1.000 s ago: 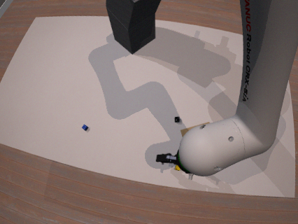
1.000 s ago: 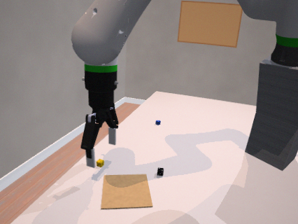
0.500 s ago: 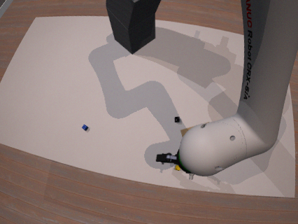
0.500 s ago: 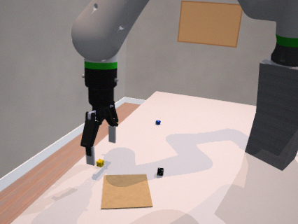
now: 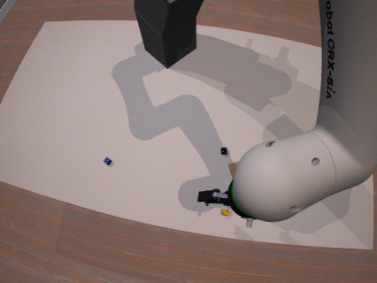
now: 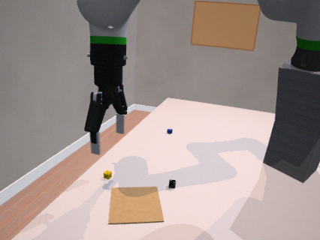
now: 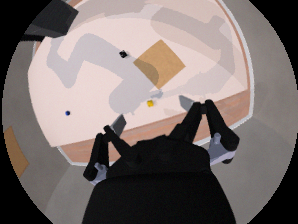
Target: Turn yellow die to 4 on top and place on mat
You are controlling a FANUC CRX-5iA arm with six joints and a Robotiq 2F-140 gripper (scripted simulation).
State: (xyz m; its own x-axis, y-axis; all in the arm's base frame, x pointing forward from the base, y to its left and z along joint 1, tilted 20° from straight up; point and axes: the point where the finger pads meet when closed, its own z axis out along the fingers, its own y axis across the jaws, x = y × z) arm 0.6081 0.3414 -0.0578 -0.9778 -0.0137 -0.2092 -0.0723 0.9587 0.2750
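Observation:
The yellow die (image 6: 107, 174) lies on the pale table top just off the far-left corner of the brown mat (image 6: 135, 205). It also shows in the overhead view (image 5: 225, 212) and in the wrist view (image 7: 150, 103). Its top number is too small to read. My gripper (image 6: 108, 136) is open and empty. It hangs well above the table, over and a little behind the yellow die. In the overhead view the arm hides most of the mat (image 5: 233, 168).
A black die (image 6: 172, 183) lies just off the mat's far right corner. A blue die (image 6: 170, 130) lies farther back on the table. The dark robot pedestal (image 6: 294, 120) stands at the right. The table's left edge borders a wooden floor strip (image 6: 56, 176).

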